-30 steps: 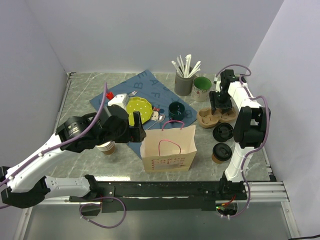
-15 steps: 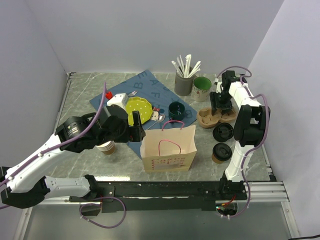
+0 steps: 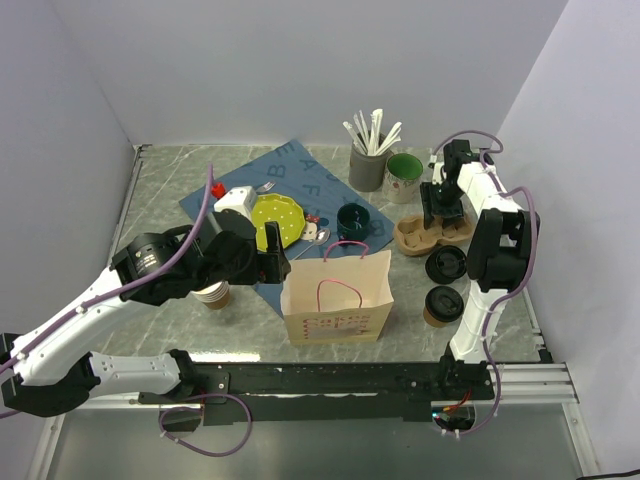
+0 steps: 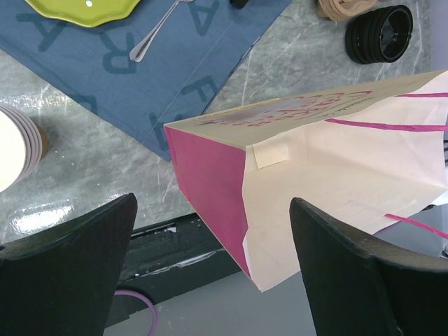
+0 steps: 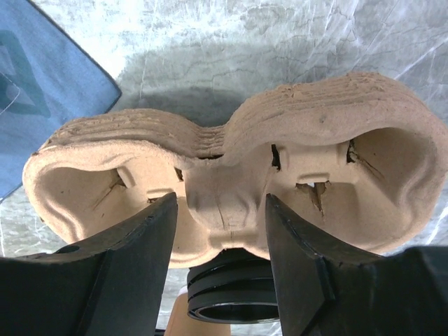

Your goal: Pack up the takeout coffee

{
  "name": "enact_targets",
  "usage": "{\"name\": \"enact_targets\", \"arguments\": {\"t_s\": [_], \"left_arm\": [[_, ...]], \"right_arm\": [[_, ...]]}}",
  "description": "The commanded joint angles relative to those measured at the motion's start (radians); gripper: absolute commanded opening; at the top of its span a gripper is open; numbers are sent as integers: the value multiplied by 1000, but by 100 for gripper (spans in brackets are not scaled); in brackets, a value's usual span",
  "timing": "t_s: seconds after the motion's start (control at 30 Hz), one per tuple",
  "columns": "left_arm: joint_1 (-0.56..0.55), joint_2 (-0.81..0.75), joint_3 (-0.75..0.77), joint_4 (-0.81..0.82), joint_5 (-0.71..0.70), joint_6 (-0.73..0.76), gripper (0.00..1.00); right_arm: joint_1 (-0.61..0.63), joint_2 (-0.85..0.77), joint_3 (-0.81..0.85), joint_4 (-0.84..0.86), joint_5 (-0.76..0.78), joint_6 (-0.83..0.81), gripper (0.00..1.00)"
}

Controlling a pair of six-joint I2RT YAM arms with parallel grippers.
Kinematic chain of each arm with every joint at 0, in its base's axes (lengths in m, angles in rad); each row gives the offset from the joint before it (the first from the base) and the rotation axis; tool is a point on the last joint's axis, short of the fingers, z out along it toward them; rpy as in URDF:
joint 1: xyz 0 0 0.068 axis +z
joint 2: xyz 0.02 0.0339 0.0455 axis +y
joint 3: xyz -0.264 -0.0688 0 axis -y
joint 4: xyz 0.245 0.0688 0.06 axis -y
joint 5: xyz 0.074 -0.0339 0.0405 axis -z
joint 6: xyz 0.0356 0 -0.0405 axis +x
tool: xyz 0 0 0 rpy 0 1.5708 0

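Observation:
The takeout coffee [image 3: 443,305], a brown paper cup with a black lid, stands at the near right, apart from both grippers. A pulp cup carrier [image 3: 432,232] [image 5: 231,175] lies behind it. My right gripper [image 3: 440,212] [image 5: 220,210] is open and reaches down into the carrier. Its fingers [image 5: 133,245] sit in the two wells, close on either side of the middle post. The paper bag [image 3: 336,297] [image 4: 336,161] stands upright at the centre front. My left gripper [image 3: 272,262] [image 4: 217,238] is wide open beside the bag's left edge, holding nothing.
A stack of black lids [image 3: 447,265] [image 5: 231,294] [image 4: 378,33] sits between carrier and coffee. A stack of lidless paper cups [image 3: 212,293] [image 4: 17,147] is under the left arm. A green mug [image 3: 404,175], utensil holder [image 3: 368,165], dark cup [image 3: 353,220] and yellow plate [image 3: 277,220] stand behind the bag.
The right gripper's jaws have narrowed slightly around the carrier's middle post. The left arm and the bag have not moved.

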Motion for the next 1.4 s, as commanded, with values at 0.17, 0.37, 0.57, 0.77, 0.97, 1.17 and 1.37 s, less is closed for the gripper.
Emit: {"name": "enact_targets", "arguments": {"t_s": [0.17, 0.37, 0.57, 0.77, 0.97, 1.17, 1.37], "left_arm": [[3, 6, 38, 6, -29, 28, 97], [3, 11, 44, 4, -34, 33, 97], [6, 20, 58, 1, -34, 39, 97], [9, 25, 67, -5, -38, 45, 97], [10, 23, 64, -3, -38, 44, 97], [14, 17, 58, 6, -35, 42, 97], [14, 10, 54, 4, -31, 39, 97]], "right_arm": [[-11, 19, 48, 7, -6, -4, 60], [-12, 19, 46, 10, -5, -6, 57], [-14, 27, 54, 5, -6, -4, 54], [-17, 27, 60, 4, -10, -9, 52], [-17, 13, 77, -5, -6, -6, 44], [-15, -7, 71, -8, 1, -7, 39], [-17, -28, 34, -2, -13, -6, 49]]}}
